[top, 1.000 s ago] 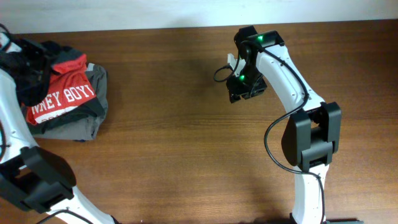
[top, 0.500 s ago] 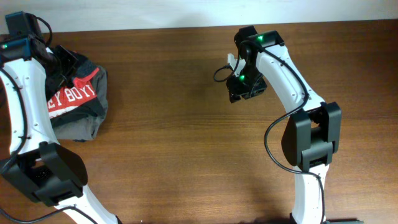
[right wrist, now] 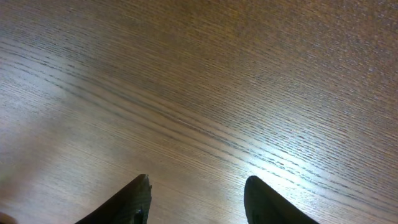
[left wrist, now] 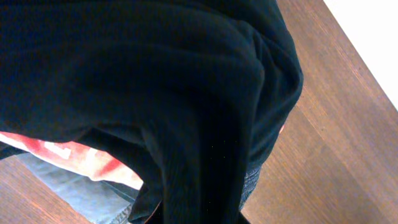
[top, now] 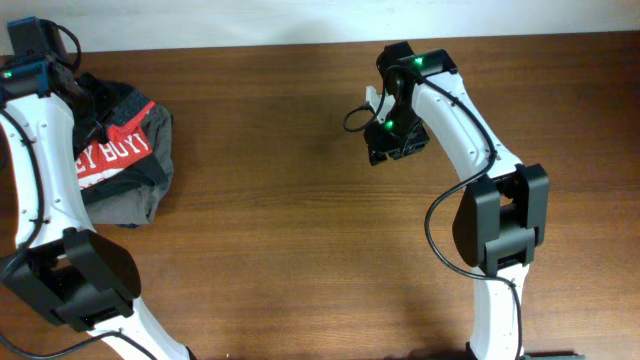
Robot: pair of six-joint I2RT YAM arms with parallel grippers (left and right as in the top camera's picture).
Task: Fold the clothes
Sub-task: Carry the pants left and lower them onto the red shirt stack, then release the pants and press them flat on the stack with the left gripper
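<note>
Left gripper: clenched, apparently on the black trousers — fingers hidden by cloth.
Under them: red T-shirt atop grey garment.
Right gripper: jaws apart, above the table.

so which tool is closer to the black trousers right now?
Left. The left tool is right at the black trousers, at the table's left end; the right tool sits open over bare wood, far to their right.

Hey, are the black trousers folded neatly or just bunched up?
Bunched up: the black trousers drape in loose, rumpled creases over the red T-shirt, with no flat folded edges.
</note>
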